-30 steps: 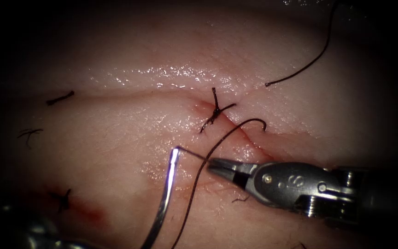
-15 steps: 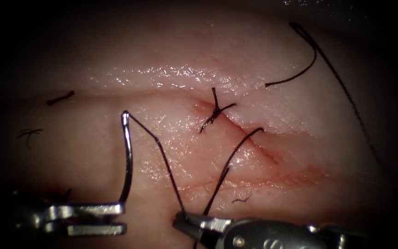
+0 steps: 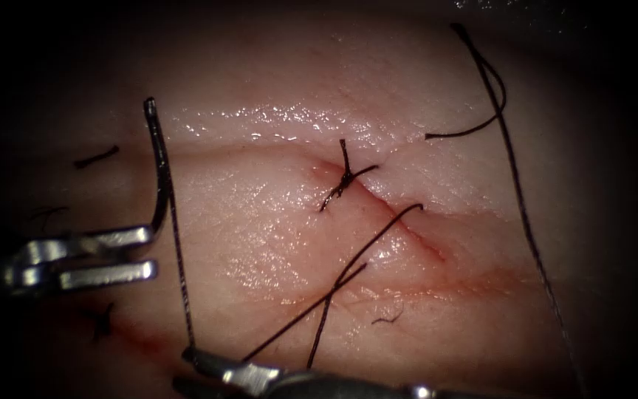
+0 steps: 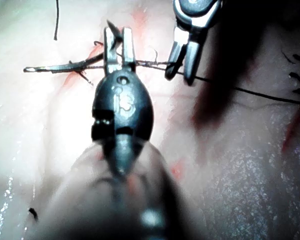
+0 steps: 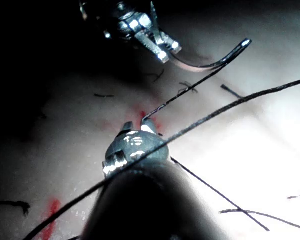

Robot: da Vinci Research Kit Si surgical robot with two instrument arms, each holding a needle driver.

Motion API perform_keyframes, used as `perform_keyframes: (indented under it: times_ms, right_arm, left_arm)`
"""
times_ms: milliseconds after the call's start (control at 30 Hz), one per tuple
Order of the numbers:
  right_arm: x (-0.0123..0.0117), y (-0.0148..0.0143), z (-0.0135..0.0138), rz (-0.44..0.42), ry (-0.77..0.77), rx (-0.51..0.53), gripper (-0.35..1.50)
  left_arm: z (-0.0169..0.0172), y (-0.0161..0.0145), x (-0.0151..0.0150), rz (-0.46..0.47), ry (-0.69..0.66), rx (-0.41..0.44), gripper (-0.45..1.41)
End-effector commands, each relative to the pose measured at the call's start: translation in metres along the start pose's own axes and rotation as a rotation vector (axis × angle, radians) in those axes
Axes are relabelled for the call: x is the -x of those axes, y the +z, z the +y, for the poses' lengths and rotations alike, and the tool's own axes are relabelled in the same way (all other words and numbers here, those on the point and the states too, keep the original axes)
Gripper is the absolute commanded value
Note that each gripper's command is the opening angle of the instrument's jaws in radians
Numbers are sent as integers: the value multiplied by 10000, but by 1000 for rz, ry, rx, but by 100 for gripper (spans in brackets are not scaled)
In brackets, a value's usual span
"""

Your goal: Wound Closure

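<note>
The left gripper (image 3: pixel 142 253) sits at the left of the endoscope view, well left of the cut (image 3: pixel 400 225), and is clamped on the curved needle (image 3: pixel 159 170) near its pointed end, so the body arcs up over the tissue (image 3: pixel 260 214) and the swaged end stands free at the top; the needle is wholly out of the tissue. From that end the thread (image 3: pixel 179 273) drops straight down to the right gripper (image 3: pixel 204 362) at the lower edge, whose jaws stand open, with the strand at the tip of one jaw, though the other is partly cut off by the edge of the view. Two more runs of thread rise from there and cross on the way to the cut, one entering the tissue just right of it, below the finished knot (image 3: pixel 346 177). A long slack strand (image 3: pixel 518 199) hangs farther right, over its own curved run, which comes out of the tissue right of the knot. The risks, as I judge them: the crossing runs could snag or lock on each other if either gripper pulls at an angle; a hard pull could saw the thread through the cut's edge or drag the finished knot; the needle, held so near its tip, could swivel in the jaws or blunt its point; and the slack strand could catch on a shaft.
</note>
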Motion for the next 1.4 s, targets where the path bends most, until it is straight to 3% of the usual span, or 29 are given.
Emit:
perform_keyframes:
  times_ms: [33,167,267,367,467,600,700,967,1000,1167,1267,1400]
  right_arm:
    - [5,-3,15,39,8,28,140]
    - [10,-38,34,98,7,38,146]
    - [20,-65,39,112,-3,27,135]
    - [36,-73,42,87,-29,59,125]
    - [65,-62,55,44,-42,88,123]
    - [122,-34,79,-19,-78,112,123]
    - [146,-27,89,-52,-94,125,121]
    - [170,-14,95,-89,-120,141,104]
    - [170,-14,95,-94,-119,143,99]
    - [167,-14,100,-93,-113,139,29]
    - [165,-14,103,-94,-103,141,-35]
    - [165,-17,103,-98,-79,153,-35]
  left_arm:
    - [-5,3,6,-10,9,-18,-45]
    - [-35,-12,15,-24,27,-109,-45]
    - [-56,-31,21,-26,35,-180,-45]
    - [-63,-42,22,-29,37,-217,-45]
    - [-62,-43,21,-31,55,-220,-45]
    - [-52,-35,20,-13,63,-211,-45]
    - [-49,-33,18,-10,64,-210,-45]
    - [-40,-28,12,16,56,-189,-45]
    - [-38,-27,10,16,56,-186,-45]
    - [-27,-19,5,29,48,-160,-45]
    - [-19,-12,2,29,50,-140,-45]
    - [-10,-6,-2,31,49,-120,-45]
